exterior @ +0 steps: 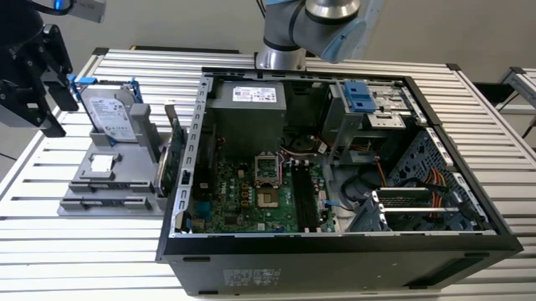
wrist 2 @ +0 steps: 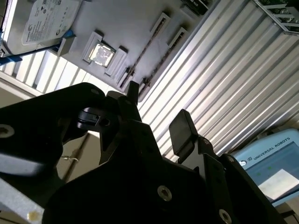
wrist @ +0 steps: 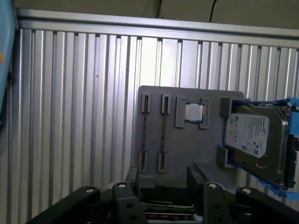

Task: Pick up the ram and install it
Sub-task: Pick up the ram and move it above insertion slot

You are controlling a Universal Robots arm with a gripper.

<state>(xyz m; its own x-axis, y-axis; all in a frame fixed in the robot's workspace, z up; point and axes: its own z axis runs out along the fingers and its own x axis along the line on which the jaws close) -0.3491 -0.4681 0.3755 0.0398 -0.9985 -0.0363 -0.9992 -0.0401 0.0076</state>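
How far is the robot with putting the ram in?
Nothing looks done yet: the ram sits on edge in the grey holder. The gripper is open and empty, apart from it. Picking it up and fitting it into the computer case are both left.

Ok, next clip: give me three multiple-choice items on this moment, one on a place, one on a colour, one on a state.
1. The ram is: A slotted on edge in the grey tray; B inside the computer case; C on the floor.
2. The hard drive's frame is: A red; B blue; C yellow.
3. The tool is: A shut on the ram; B shut on the grey tray; C open and empty.

Answers:
1 A, its thin edge runs between the tray's slot brackets in the first wrist view.
2 B, blue shows along its edges.
3 C, the second wrist view shows a gap with nothing in it between the fingers.
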